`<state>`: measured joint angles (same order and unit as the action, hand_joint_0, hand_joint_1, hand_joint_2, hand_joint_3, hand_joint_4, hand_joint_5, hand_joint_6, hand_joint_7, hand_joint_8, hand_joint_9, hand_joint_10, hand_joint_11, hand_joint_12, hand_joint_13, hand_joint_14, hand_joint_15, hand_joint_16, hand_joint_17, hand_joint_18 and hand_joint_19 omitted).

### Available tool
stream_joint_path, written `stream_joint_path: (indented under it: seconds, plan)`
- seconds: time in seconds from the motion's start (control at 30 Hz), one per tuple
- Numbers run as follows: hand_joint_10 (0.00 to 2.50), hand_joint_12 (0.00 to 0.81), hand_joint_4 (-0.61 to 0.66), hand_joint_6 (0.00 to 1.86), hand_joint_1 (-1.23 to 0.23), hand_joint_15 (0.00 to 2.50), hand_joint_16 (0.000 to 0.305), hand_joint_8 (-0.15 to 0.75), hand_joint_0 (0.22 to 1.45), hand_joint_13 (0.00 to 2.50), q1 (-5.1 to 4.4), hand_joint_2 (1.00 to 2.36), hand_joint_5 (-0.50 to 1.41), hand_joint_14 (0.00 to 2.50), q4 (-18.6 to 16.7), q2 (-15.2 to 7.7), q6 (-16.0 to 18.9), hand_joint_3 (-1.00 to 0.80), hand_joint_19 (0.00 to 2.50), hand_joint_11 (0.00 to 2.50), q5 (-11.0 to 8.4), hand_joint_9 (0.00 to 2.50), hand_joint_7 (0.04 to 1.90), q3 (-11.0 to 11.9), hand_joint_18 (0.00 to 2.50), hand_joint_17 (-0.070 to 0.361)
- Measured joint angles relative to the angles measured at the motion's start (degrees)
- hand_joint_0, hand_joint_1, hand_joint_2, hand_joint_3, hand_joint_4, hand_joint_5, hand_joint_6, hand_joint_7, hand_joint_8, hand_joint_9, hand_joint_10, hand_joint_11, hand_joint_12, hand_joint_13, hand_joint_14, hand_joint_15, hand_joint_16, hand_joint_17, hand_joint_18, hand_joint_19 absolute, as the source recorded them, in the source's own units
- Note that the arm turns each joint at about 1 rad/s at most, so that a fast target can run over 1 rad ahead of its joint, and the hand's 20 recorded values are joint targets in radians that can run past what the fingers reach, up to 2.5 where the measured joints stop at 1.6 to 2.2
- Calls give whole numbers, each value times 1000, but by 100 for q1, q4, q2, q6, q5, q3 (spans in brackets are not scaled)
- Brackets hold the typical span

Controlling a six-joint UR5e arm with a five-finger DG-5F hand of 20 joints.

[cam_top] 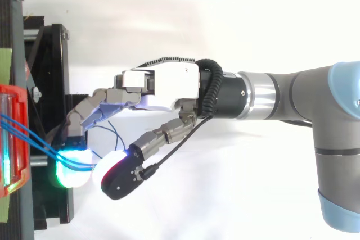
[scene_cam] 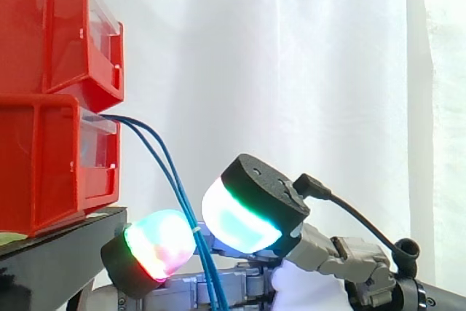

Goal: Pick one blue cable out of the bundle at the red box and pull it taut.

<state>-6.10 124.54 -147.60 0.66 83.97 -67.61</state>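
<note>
Where the fingertips (scene_cam: pixel 156 249) close together, the blue cables (scene_cam: pixel 169 174) are pinched between two glowing pads; one pad is lit green, white and red, and the other, white and cyan with a black back (scene_cam: pixel 244 213), is set just beside it on the right in the side view; only a narrow gap is left between them, and the cables are seen passing down through it. In the top view the same two pads are found side by side at the stand's edge, with the cables drawn across the green pad into the pinch; the other fingers are held bent above them, and a thin blue loop is seen beneath those fingers. The hand (cam_top: pixel 163 85) is carried on the arm (cam_top: pixel 292 96), which is brought in from the right. From the pinch the cables are led up and to the left in a nearly straight, slightly bowed line to the open front of the lower red bin (scene_cam: pixel 44 172); an upper red bin (scene_cam: pixel 51 27) is stacked on it; both are borne on the black stand (scene_cam: pixel 58 242), before the white curtain (scene_cam: pixel 291 71).
</note>
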Motion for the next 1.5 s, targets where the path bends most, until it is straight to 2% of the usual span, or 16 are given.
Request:
stream_joint_path:
  seconds: [0.17, 0.63, 0.87, 1.07, 1.5]
  plan:
    - [5, 369, 154, 868, -731, 173, 53, 329, 620, 443, 6, 1017, -196, 6, 7, 2, 10, -196, 295, 245, 1, 553, 843, 7, 432, 120]
    - [5, 386, 137, 899, -745, 177, 57, 347, 619, 462, 11, 1015, -186, 6, 11, 11, 29, -89, 281, 287, 55, 591, 825, 23, 466, 128]
    - [12, 391, 132, 898, -747, 203, 57, 371, 623, 491, 15, 1015, -185, 7, 111, 47, 49, -95, 283, 645, 101, 789, 835, 21, 473, 128]
    - [12, 390, 135, 896, -746, 228, 56, 371, 626, 514, 83, 1015, -186, 8, 700, 254, 133, -111, 281, 949, 295, 913, 829, 13, 480, 127]
    - [9, 386, 111, 892, -755, 243, 55, 354, 631, 531, 260, 1017, -188, 9, 2614, 751, 352, -107, 291, 1095, 697, 949, 842, 10, 491, 124]
